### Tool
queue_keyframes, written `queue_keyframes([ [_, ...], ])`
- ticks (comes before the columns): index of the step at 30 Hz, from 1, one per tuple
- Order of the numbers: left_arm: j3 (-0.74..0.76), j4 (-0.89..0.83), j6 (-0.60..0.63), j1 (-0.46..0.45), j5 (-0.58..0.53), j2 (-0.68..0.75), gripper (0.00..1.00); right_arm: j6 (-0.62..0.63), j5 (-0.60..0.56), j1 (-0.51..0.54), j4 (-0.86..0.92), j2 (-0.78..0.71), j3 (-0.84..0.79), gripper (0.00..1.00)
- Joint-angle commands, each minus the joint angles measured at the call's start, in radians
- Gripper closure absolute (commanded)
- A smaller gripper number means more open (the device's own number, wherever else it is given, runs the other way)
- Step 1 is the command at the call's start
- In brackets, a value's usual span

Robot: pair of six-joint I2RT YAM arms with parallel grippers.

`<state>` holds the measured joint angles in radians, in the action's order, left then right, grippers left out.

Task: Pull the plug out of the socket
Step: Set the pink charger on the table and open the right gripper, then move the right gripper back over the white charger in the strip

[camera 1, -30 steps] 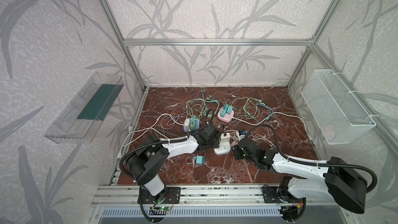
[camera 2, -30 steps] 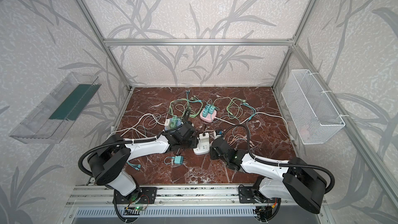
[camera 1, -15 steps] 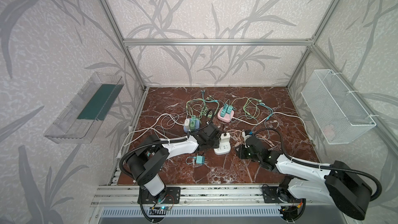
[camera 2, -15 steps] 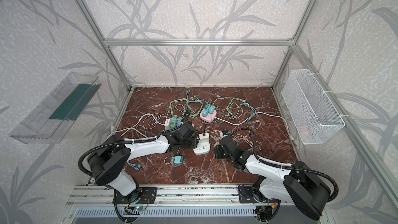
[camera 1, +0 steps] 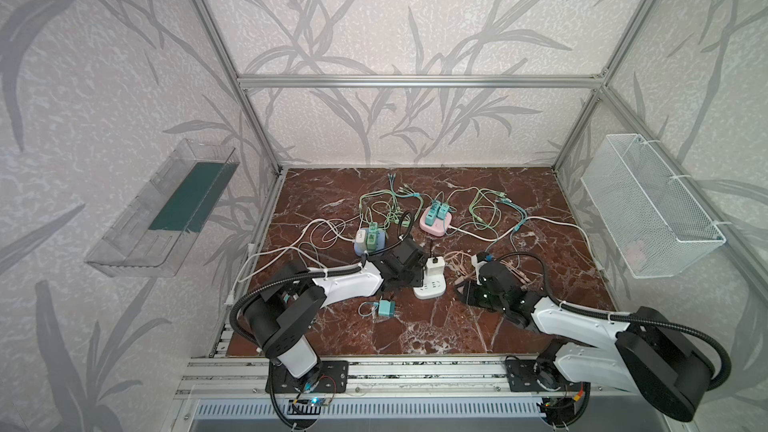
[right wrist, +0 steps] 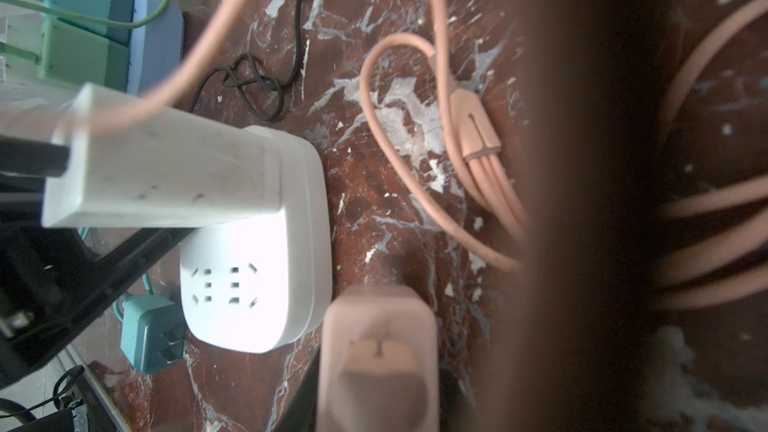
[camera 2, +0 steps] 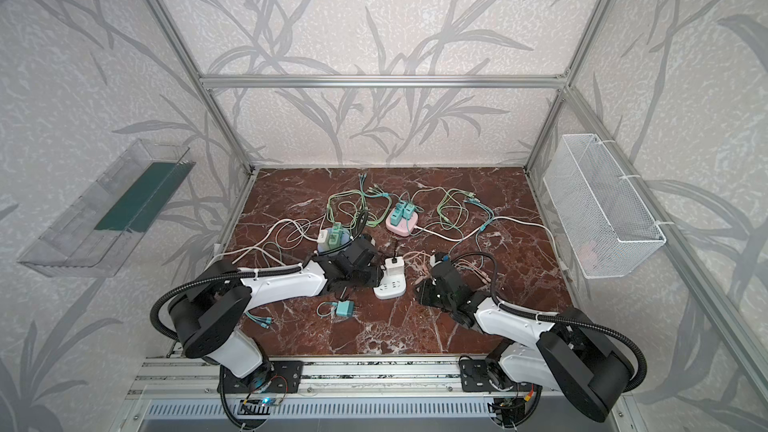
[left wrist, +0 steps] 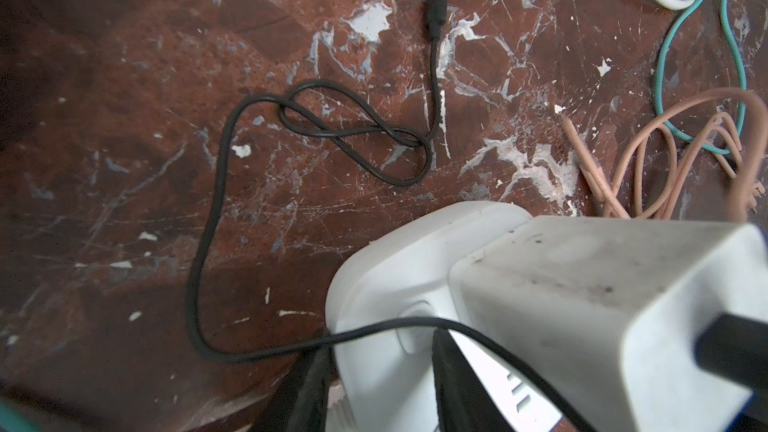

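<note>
On the red counter [camera 2: 415, 334] a white socket [camera 2: 390, 288] lies in the middle, with a white plug [camera 2: 394, 263] stuck in its far end. The left claw [camera 2: 370, 279] touches its left side. The right claw [camera 2: 424, 290] sits low just to its right. A teal plug [camera 2: 345, 308] lies loose nearby.
</note>
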<state>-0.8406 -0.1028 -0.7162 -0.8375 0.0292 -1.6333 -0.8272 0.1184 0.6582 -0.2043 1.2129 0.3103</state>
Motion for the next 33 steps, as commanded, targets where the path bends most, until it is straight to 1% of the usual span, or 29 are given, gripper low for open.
queue_keyframes([
  [1,0.032,-0.059,0.021,-0.015,0.031,0.002,0.59,-0.02,0.026,-0.018,-0.016,0.023,-0.019,0.81],
  [9,0.044,-0.06,0.017,-0.015,0.017,0.017,0.59,-0.047,0.05,-0.04,-0.033,0.058,-0.028,0.77],
  [13,0.046,-0.06,0.018,-0.015,0.012,0.024,0.59,-0.052,0.036,-0.046,0.012,0.031,-0.028,0.71],
  [23,0.046,-0.056,0.018,-0.016,0.011,0.02,0.59,-0.055,-0.073,-0.048,0.217,-0.158,-0.019,0.46],
  [29,0.048,-0.057,0.019,-0.017,0.01,0.024,0.59,-0.047,-0.118,-0.048,0.331,-0.211,0.013,0.44],
  [33,0.054,-0.059,0.016,-0.016,0.002,0.033,0.59,-0.034,-0.163,-0.049,0.402,-0.281,0.031,0.44],
])
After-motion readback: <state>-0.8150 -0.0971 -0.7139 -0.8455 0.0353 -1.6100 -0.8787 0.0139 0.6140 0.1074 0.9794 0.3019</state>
